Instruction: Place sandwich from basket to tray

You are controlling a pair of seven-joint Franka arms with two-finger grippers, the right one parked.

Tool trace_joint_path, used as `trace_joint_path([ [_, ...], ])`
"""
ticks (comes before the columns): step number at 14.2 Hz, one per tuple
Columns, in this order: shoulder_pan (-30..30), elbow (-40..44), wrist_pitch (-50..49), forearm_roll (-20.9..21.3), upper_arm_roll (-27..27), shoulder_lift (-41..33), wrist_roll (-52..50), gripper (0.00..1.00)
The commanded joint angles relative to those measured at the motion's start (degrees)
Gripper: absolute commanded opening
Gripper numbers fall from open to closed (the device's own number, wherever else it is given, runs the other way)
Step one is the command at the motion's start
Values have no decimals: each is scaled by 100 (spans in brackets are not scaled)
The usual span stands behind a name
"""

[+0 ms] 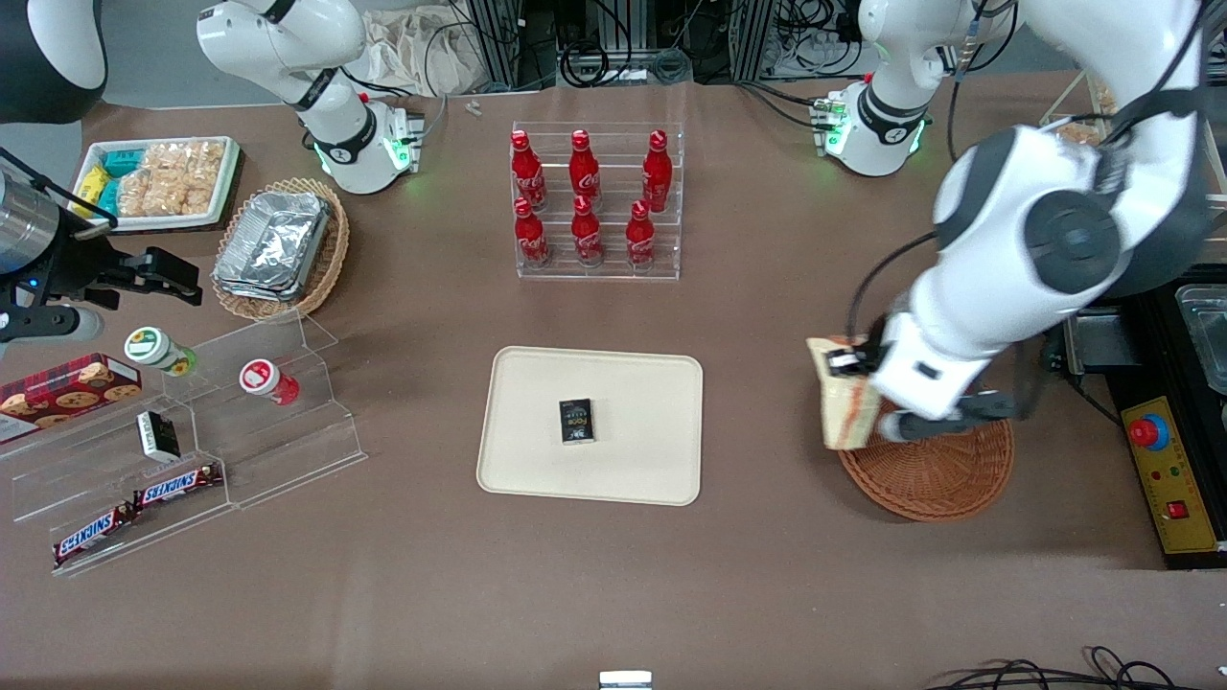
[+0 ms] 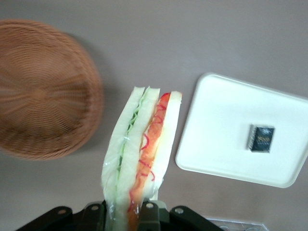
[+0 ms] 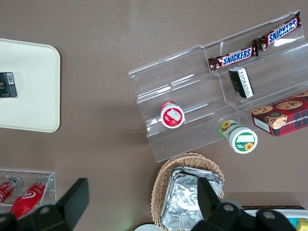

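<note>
The basket (image 1: 935,474) lies below the sandwich (image 1: 845,401), pinched between the gripper (image 1: 856,361) fingers (image 2: 149,211).

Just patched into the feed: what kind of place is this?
Probably a robotics lab mocked up as a snack shop: red bottles on an acrylic rack, Snickers bars, cable clutter. The gripper holds the sandwich above the basket.

Your left arm reaches in from the tabletop's working-arm edge, elbow high, forearm angled down toward the table. Its gripper (image 1: 848,369) hangs in the air — fingers (image 2: 147,211) clamped on the sandwich (image 1: 845,407), lifted clear of the table.
</note>
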Motion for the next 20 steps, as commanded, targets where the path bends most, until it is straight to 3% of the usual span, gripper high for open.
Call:
trace_joint_path([
  [1, -280, 231, 474, 560, -361, 917, 209, 0],
  [3, -729, 248, 851, 1254, -352, 1410, 95, 0],
  [4, -827, 248, 1028, 1396, -352, 1603, -123, 0],
  [9, -1152, 309, 1845, 1652, -308, 2307, -555, 0],
  [12, -1503, 861, 1900, 1801, -124, 2764, -888, 1],
  [14, -1863, 1188, 1908, 1802, 217, 2958, -1214, 19],
  [15, -1995, 1198, 1935, 1793, 359, 2976, -1285, 35],
  [16, -2031, 1198, 1996, 1793, 412, 3002, -1320, 56],
  [17, -2040, 1189, 2066, 1793, 421, 3011, -1329, 97],
  [20, -2032, 1189, 2120, 1802, 430, 2942, -1338, 100],
])
